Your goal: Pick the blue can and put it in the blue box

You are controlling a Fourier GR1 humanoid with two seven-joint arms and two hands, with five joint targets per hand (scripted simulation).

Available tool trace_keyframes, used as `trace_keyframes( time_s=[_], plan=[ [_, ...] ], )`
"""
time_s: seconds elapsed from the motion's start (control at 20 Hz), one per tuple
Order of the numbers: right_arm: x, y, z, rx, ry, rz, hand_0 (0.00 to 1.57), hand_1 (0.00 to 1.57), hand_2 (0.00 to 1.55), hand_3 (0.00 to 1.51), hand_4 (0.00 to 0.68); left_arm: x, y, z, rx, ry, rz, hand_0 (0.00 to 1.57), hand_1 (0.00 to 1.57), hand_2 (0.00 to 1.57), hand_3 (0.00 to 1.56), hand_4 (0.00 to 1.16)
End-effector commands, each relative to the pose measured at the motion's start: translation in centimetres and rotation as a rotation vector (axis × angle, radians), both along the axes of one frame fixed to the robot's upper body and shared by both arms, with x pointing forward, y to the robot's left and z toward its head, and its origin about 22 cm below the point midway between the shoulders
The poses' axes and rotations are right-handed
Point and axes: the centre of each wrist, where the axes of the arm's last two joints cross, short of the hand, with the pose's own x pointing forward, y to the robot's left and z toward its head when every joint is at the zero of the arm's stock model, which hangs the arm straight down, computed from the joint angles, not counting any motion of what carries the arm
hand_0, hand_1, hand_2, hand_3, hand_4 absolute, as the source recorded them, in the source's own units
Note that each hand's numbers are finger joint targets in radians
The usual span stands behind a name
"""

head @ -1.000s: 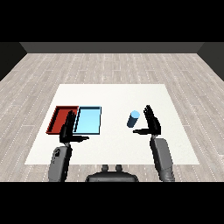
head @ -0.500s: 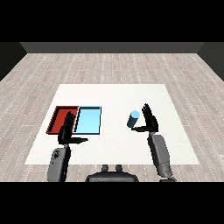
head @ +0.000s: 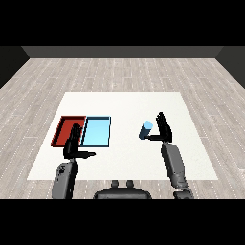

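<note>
A grey plank floor surrounds the white table [head: 124, 103]. The blue can [head: 146, 129] stands upright right of the light blue tray [head: 96, 132], the right hand [head: 163, 129] spread wide just beside it.

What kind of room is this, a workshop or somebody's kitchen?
Neither, most likely: it looks like a bare test area for a robot. A white table stands on a grey plank floor, carrying only a red tray, a light blue tray and a blue can.
</note>
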Motion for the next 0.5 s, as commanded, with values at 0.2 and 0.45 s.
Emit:
trace_keyframes(
  time_s=[0.2,0.45],
  plan=[
    [1.6,-1.8,-3.3,0.064,0.056,-0.009,0.0,0.0,0.0,0.0,0.0,-0.3,1.5,-0.3,-0.026,0.004,-0.012,0.0,0.0,0.0,0.0,0.0],
    [1.8,-0.5,-3.7,0.064,0.069,0.004,0.0,0.0,0.0,0.0,0.0,0.0,0.5,0.5,-0.011,0.018,0.01,0.0,0.0,0.0,0.0,0.0]
  ],
)
